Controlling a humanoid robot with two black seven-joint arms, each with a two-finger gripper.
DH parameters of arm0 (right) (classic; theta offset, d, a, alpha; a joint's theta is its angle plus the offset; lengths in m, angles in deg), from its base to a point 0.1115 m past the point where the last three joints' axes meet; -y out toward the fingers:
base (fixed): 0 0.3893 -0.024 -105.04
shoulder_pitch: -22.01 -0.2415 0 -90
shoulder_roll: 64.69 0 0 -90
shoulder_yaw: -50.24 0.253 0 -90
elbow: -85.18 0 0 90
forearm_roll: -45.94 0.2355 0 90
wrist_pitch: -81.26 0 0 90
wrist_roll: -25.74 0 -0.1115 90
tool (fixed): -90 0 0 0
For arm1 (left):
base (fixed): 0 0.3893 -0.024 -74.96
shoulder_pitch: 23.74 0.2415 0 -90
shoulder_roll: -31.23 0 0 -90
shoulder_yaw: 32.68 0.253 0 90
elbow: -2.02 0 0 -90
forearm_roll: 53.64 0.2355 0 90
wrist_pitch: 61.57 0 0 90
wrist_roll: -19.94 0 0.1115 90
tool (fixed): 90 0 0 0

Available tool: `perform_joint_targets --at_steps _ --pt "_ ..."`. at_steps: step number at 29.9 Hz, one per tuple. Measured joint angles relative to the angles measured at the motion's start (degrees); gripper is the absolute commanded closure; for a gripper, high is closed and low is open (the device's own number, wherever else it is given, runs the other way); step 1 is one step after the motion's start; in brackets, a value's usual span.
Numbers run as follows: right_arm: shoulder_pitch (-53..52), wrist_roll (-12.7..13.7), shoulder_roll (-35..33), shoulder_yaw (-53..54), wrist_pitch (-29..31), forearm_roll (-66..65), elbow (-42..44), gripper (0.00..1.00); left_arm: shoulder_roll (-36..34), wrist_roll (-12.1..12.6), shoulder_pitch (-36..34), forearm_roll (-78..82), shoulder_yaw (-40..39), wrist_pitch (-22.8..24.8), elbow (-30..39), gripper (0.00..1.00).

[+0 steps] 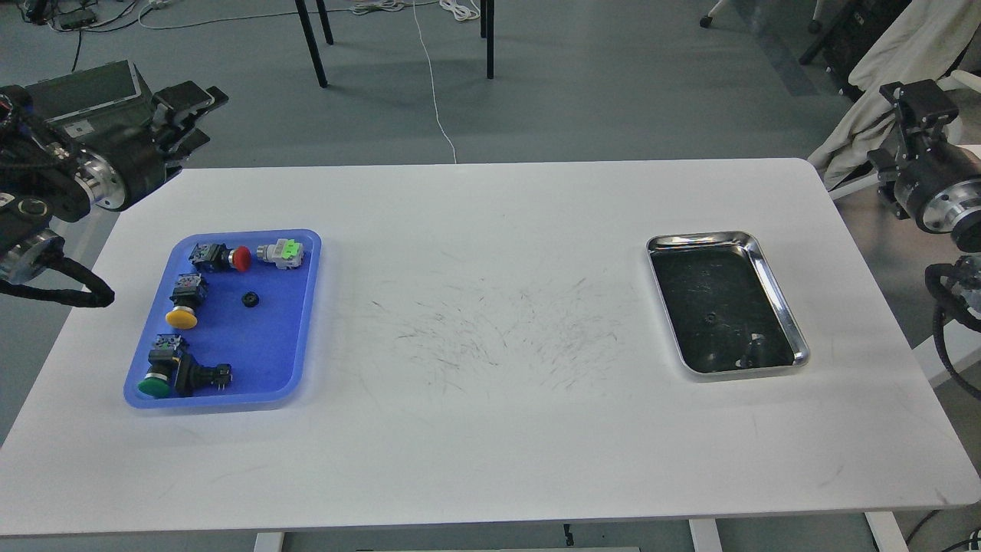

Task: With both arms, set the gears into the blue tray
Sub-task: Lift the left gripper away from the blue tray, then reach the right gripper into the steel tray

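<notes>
The blue tray (306, 322) lies on the left of the white table. One gear (248, 299), a tiny black toothed ring, rests on its floor near the middle. A small dark ring that may be a second gear (710, 316) shows faintly on the steel tray's dark floor. My left gripper (190, 119) hangs raised beyond the table's far left corner, well clear of the blue tray. Its fingers are apart with nothing between them. My right gripper (920, 107) is off the table's right edge, dark and end-on, so its fingers cannot be told apart.
Several push-button switches share the blue tray: red-capped (230, 258), green-and-white (282, 252), yellow (182, 310), green (157, 379) and black (205, 376). The steel tray (775, 285) lies at the right. A grey crate (84, 84) stands on the floor behind my left arm.
</notes>
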Motion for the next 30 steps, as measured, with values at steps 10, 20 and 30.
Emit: perform_joint_targets --at_steps 10,20,30 --pt "-0.1 0.5 -7.4 -0.8 1.2 -11.4 -9.6 0.04 3.9 0.4 -0.2 -8.3 -3.9 -3.8 -1.8 0.12" --pt "-1.3 0.8 -11.1 -3.0 7.1 -29.4 -10.8 0.04 9.3 0.8 -2.0 -17.7 -5.5 -3.8 -10.0 0.09" --pt "-3.2 1.0 -11.4 -3.1 14.3 -55.8 -10.3 0.04 16.3 5.4 -4.0 -23.5 -7.2 -6.1 -18.6 0.09"
